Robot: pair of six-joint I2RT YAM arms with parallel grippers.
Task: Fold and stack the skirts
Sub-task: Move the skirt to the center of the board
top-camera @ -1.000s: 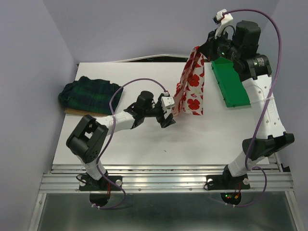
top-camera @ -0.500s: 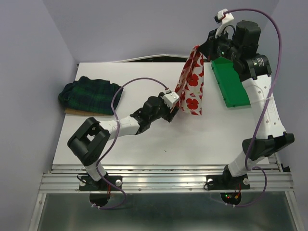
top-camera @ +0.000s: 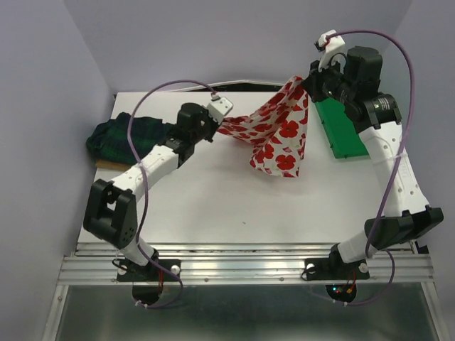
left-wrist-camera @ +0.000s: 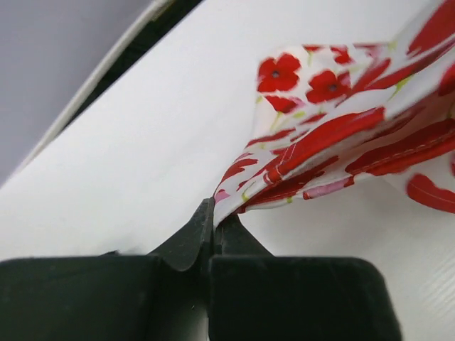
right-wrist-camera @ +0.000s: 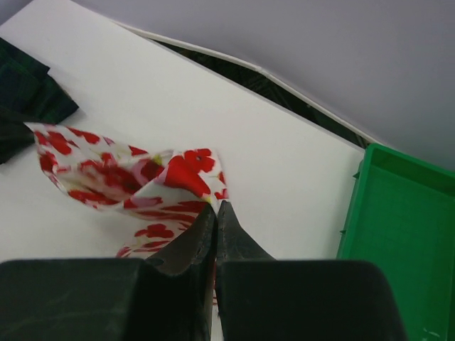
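Flowered skirt (top-camera: 274, 135) hangs stretched above the table (top-camera: 213, 206) toward 12 o'clock, one corner pinched in the left gripper (left-wrist-camera: 213, 213), another in the right gripper (right-wrist-camera: 215, 209). Both holds are thin edge pinches; tension may pull a corner free. Plaid skirt (top-camera: 124, 138) lies at 10 o'clock.

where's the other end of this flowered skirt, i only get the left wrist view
observer: the right gripper is shut on the far corner of the flowered skirt, up near the back of the table.
operator: so is it stretched flat
observer: no, it sags between the left gripper and the right one, with a loose fold drooping in front.
operator: where's the other skirt
observer: the plaid skirt lies bunched at the table's left edge, beside the left arm.
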